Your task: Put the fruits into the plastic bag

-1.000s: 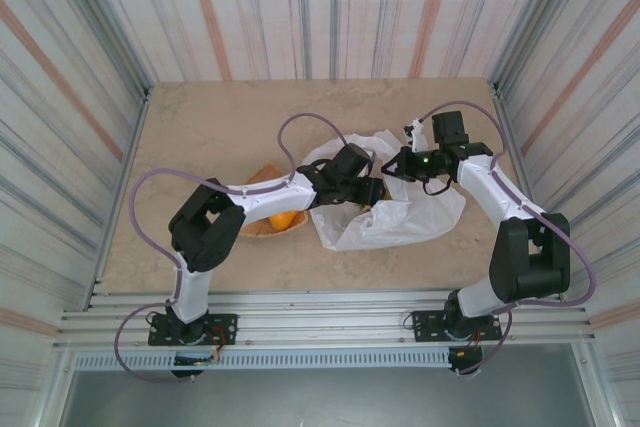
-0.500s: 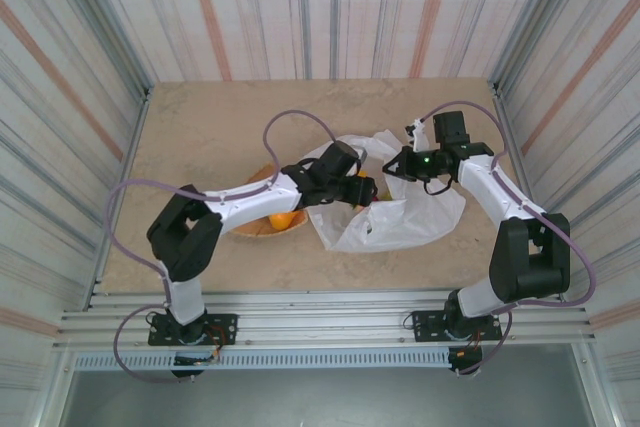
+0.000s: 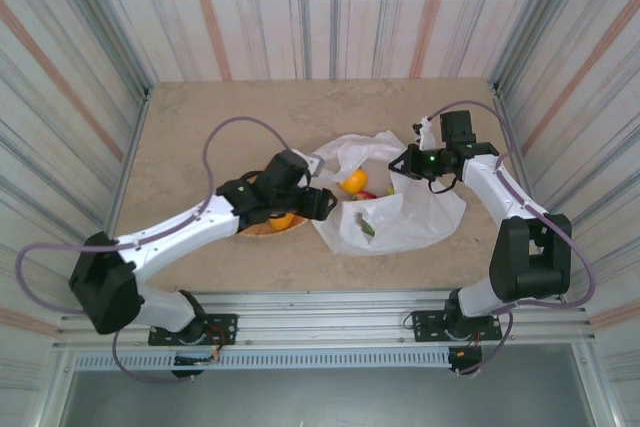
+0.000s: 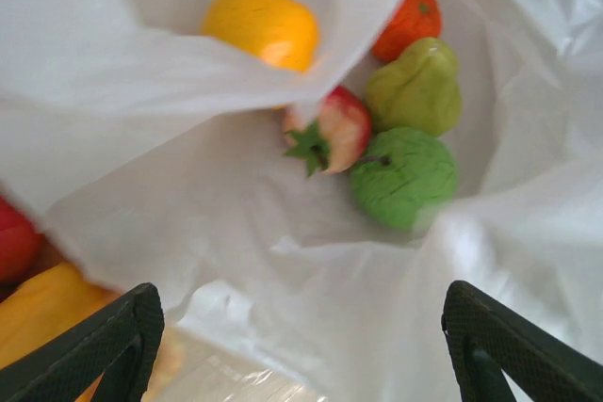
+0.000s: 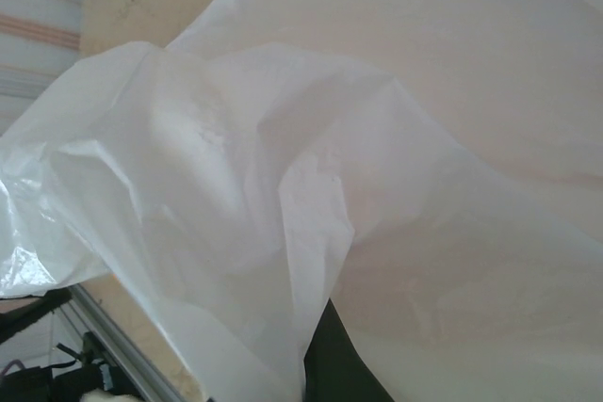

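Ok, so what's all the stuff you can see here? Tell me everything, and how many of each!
plastic bag: one, white and see-through, on the table right of the middle, mouth open.
fruits in the bag: five; yellow-orange, orange, pale green, red with green leaves, bright green.
fruits outside the bag: two that I can see; red and yellow, beside the bag's mouth.
plate: one, tan, left of the bag.
table: one, beige.
arms: two, white and black; left, right.
left tool: open, empty, at the bag's mouth.
right tool: shut, pinching the bag's edge.
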You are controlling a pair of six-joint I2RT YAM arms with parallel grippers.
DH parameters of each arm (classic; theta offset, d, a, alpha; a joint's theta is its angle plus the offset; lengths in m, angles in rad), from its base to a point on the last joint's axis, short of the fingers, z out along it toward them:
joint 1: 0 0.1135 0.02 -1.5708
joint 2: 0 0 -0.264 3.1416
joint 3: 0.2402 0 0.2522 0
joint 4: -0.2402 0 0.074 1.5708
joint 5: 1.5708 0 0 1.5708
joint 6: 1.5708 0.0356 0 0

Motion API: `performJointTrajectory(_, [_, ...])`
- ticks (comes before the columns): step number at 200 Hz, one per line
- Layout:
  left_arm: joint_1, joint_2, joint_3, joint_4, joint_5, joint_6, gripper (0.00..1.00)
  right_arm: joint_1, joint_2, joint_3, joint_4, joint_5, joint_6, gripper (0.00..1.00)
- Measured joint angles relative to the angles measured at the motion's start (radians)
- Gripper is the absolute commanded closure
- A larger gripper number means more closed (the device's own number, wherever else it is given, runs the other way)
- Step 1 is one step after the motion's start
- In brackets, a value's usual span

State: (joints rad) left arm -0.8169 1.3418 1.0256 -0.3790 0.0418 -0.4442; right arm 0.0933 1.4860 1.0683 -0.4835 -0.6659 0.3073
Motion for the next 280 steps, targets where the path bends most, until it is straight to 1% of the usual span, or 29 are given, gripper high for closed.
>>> performJointTrajectory(34, [0.113, -0.122, -0.043, -0.084, -0.018, 0.002, 0.19, -0.002, 0.000, 0.000, 0.005, 0.007, 0.000, 1.00])
performJointTrajectory(64, [0.237, -0.194, -0.056, -0.161, -0.039, 0.003, 0.17, -0.002, 0.000, -0.001, 0.006, 0.007, 0.000, 1.00])
performJointTrajectory(93, [0.375, -0.200, -0.060, -0.205, -0.031, 0.003, 0.17, -0.002, 0.000, -0.006, 0.011, 0.007, 0.000, 1.00])
performJointTrajectory(109, [0.420, -0.166, -0.060, -0.221, -0.025, 0.004, 0.16, -0.002, 0.000, -0.007, 0.013, 0.006, 0.000, 1.00])
performJointTrajectory(157, [0.430, 0.004, -0.060, -0.244, -0.013, 0.014, 0.16, -0.002, 0.000, -0.011, 0.013, 0.006, 0.000, 1.00])
performJointTrajectory(215, [0.432, 0.117, -0.060, -0.212, -0.013, 0.015, 0.18, -0.004, 0.000, -0.026, 0.013, 0.006, 0.000, 1.00])
performJointTrajectory(280, [0.445, 0.124, -0.074, -0.199, -0.059, 0.014, 0.18, -0.017, 0.002, -0.031, 0.017, 0.005, 0.000, 1.00])
